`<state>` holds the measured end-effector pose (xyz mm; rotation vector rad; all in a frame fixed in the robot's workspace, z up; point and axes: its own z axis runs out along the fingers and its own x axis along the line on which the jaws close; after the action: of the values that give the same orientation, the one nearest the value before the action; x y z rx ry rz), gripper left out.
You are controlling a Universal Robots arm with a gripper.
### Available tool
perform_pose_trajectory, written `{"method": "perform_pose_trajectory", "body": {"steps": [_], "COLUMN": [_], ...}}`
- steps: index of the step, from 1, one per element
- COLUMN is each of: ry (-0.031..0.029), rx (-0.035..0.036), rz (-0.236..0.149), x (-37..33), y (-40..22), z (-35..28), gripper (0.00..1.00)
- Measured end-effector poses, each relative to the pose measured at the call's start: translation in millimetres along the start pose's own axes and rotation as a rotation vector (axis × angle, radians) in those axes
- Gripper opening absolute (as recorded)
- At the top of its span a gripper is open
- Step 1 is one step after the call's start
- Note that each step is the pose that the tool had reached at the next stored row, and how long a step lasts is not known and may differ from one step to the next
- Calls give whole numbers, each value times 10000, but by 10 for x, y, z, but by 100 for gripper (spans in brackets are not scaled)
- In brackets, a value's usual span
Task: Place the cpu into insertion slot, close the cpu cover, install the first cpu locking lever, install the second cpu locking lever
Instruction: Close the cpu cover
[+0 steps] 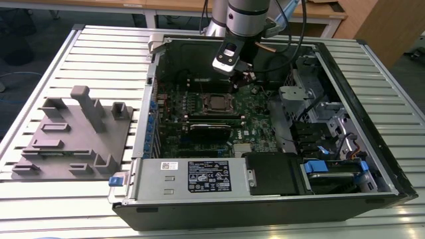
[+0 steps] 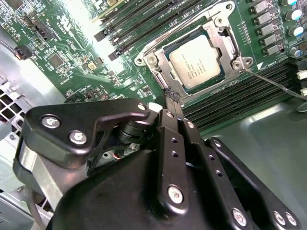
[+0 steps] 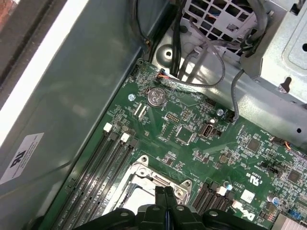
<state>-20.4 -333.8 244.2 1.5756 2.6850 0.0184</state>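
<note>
The cpu [image 2: 195,62] lies flat in the insertion slot [image 1: 216,103], its silver-grey top showing. The cpu cover [image 2: 221,36], a thin metal frame, lies down around the chip. From one corner of the socket a thin locking lever [image 2: 276,86] stretches out over the long black memory slots. My gripper [image 2: 171,97] hangs over the green board just off the socket's edge, its two black fingers pressed together with nothing between them. In the first wrist view the gripper [image 3: 165,192] sits over the socket's silver frame [image 3: 144,175]. In the exterior view the gripper [image 1: 238,75] hangs inside the open case.
The open computer case [image 1: 371,149] lies on a slatted table. A black card [image 1: 209,127] sits near the socket, a power supply [image 1: 192,177] at the front, a drive cage [image 1: 319,109] and cables toward the exterior view's right. A grey fixture [image 1: 73,134] stands outside the case.
</note>
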Motion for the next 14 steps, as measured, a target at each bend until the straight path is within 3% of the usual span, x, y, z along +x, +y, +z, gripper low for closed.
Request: {"method": "perform_pose_trajectory", "body": {"steps": [14], "ry": [11], "rx": [-8], "rz": [-424], "x": [1], "y": [-3], "z": [0], "gripper": [10]}}
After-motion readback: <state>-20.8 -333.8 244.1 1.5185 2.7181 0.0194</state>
